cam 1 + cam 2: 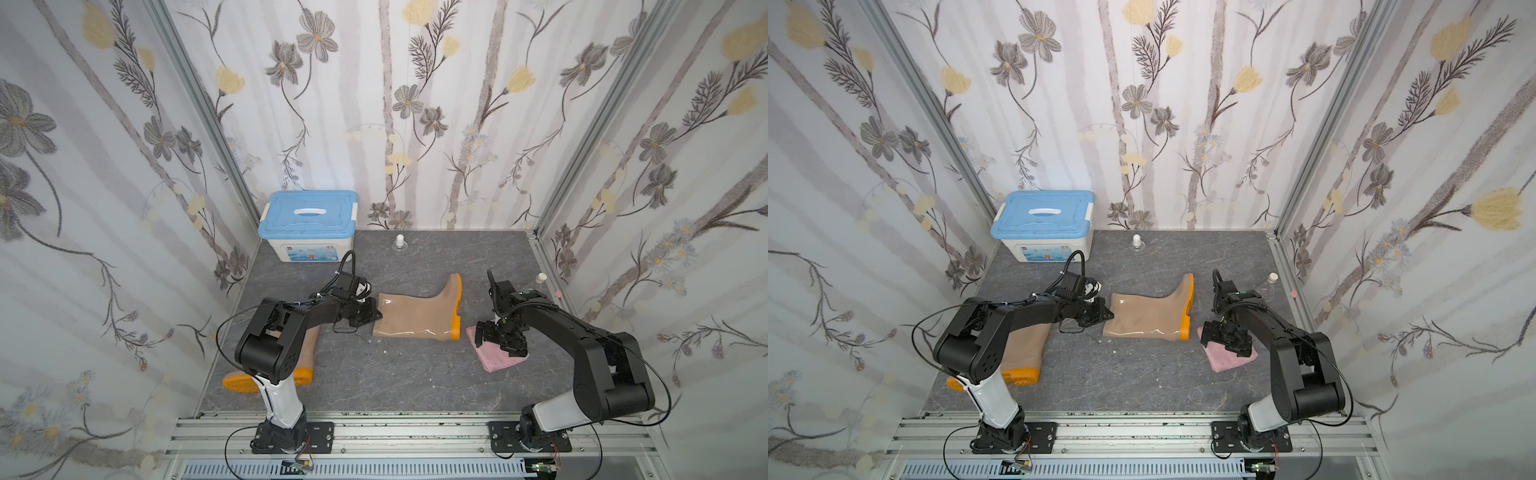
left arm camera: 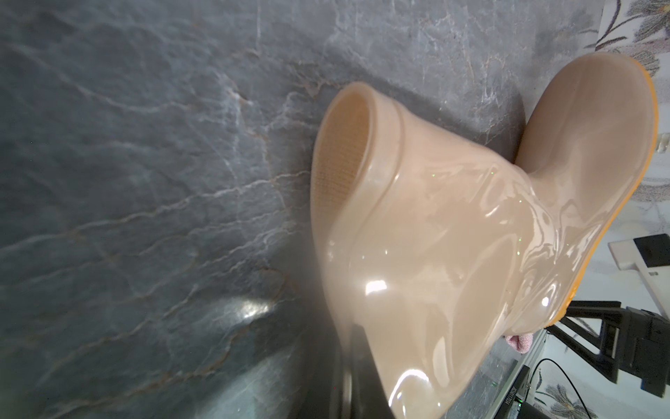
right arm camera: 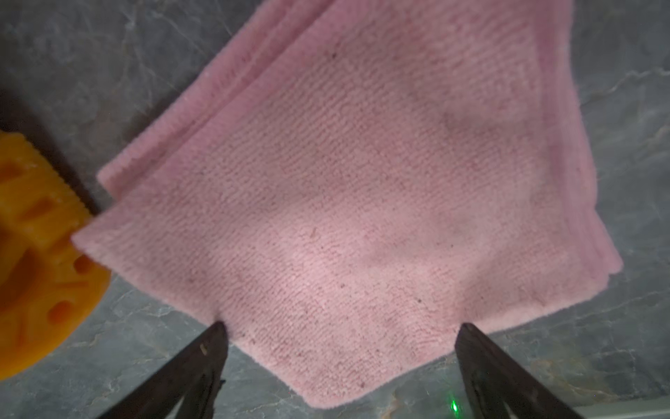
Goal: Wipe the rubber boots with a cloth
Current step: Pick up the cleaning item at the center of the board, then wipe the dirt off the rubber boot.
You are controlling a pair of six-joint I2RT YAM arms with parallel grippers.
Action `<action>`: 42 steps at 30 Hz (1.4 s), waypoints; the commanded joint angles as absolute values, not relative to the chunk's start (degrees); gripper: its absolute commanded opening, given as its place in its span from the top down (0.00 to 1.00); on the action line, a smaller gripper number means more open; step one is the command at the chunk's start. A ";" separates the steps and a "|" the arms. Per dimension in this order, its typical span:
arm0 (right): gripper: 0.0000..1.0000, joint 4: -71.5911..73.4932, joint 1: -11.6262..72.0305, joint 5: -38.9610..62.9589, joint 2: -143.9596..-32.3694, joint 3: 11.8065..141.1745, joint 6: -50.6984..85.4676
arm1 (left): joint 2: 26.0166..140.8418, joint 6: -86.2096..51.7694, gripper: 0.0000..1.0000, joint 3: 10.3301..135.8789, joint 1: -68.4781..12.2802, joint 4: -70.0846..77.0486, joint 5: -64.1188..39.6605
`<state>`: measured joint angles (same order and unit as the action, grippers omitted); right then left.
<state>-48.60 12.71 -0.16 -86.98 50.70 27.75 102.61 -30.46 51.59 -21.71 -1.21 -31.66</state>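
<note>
**Near left:** near boot (image 1: 1025,345), lying on the table (image 1: 374,374) with its orange sole toward the front rail. The left arm covers most of the shaft.

**Near right:** cloth (image 3: 362,199), pink, folded, flat on the table. One corner lies at the orange heel of the middle boot. The right claw (image 3: 340,326) is released, its jaws spread either side of the cloth's corner.
- Step judged: picking up the cloth.
- Best done by lowering until both tips press down, closing over all the folded layers, then lifting clear of the heel.

**Middle:** middle boot (image 1: 411,316), on its side, with the shaft mouth toward the left claw (image 1: 372,316). That claw is clenched at the rim. It pinches the rim.

**Far:** box (image 1: 307,224) with a blue lid, and a bottle (image 1: 400,243) too small to make out.
</note>
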 commanded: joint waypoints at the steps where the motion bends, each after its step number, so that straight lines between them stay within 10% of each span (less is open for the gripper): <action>1: 0.07 -44.27 12.74 -4.26 -88.42 50.94 28.64 | 101.63 -30.67 1.00 50.57 -21.89 -2.82 -31.20; 12: 0.29 -40.41 13.27 -1.52 -97.21 52.42 26.39 | 101.05 -31.66 1.00 48.24 -22.04 -0.99 -31.53; 19: 1.00 -43.67 12.94 -1.85 -90.37 56.39 25.05 | 100.38 -33.36 1.00 46.32 -22.52 1.76 -31.73; 26: 1.00 -41.71 24.78 -3.57 -85.02 71.65 28.99 | 98.12 -33.32 1.00 45.22 -22.68 1.49 -30.70; 42: 1.00 -41.19 42.87 13.99 -126.23 104.50 27.24 | 98.04 -35.55 1.00 43.28 -23.11 5.32 -31.24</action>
<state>-39.03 42.63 9.32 -123.85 101.93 28.62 97.86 -34.85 43.77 -22.87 5.54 -30.00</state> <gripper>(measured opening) 0.090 0.068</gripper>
